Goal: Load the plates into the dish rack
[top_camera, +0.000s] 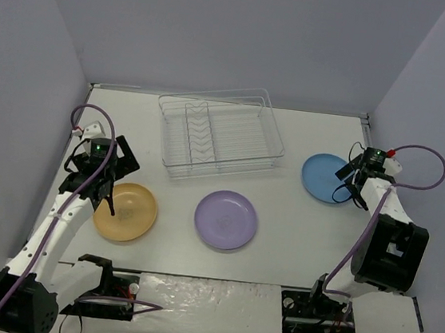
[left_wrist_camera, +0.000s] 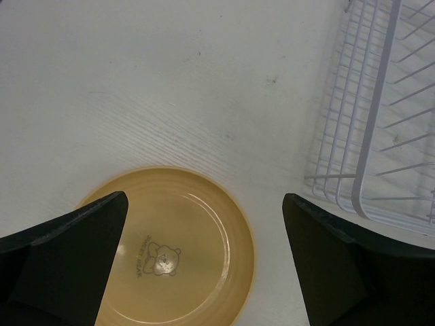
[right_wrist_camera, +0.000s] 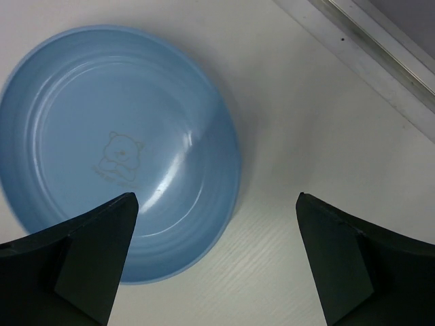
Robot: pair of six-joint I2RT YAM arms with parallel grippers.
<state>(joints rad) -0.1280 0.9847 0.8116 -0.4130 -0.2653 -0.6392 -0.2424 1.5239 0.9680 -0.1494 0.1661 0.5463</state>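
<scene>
We look down on a white worktop (top_camera: 294, 247) with pale walls on three sides. Toward the back, a little left of centre, sits the dish rack (top_camera: 220, 132), made of clear wire with a row of upright dividers in its left half. All three plates lie flat on the worktop outside the rack. The purple plate (top_camera: 226, 220) is in front of the rack near the middle. The yellow plate (top_camera: 126, 212) is well to its left, and the blue plate (top_camera: 323, 177) is just off the rack's right end. The yellow and blue plates each carry a small bear print.

The left jaws stand wide apart over the yellow plate's far edge, holding nothing, with the rack's corner close by. The right jaws are likewise spread wide at the blue plate's right side, gripping nothing.
</scene>
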